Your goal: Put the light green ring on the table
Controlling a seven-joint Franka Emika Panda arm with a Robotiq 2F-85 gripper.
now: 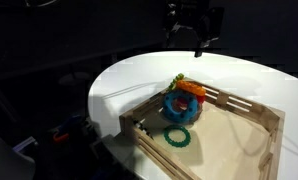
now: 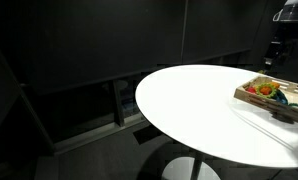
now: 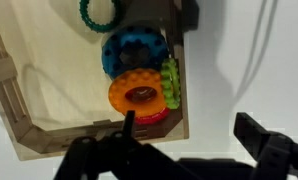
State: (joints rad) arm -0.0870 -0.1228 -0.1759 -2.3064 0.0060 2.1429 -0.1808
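Observation:
The light green ring (image 3: 170, 82) stands on edge against a stack of toy rings in a wooden tray (image 3: 19, 110), beside the orange ring (image 3: 139, 95) and the blue ring (image 3: 134, 52). In an exterior view it shows as a pale green patch (image 1: 177, 81) on the stack. My gripper (image 3: 189, 122) is open and empty, high above the tray's corner and the white table (image 3: 239, 50). It also shows in both exterior views (image 1: 197, 42) (image 2: 274, 60), well above the stack.
A darker green bumpy ring (image 3: 97, 12) (image 1: 177, 136) lies flat on the tray floor. The tray (image 2: 269, 95) sits near one edge of the round table (image 1: 139, 75) (image 2: 189, 100). A thin shadow (image 3: 257, 50) crosses the tabletop. The surroundings are dark.

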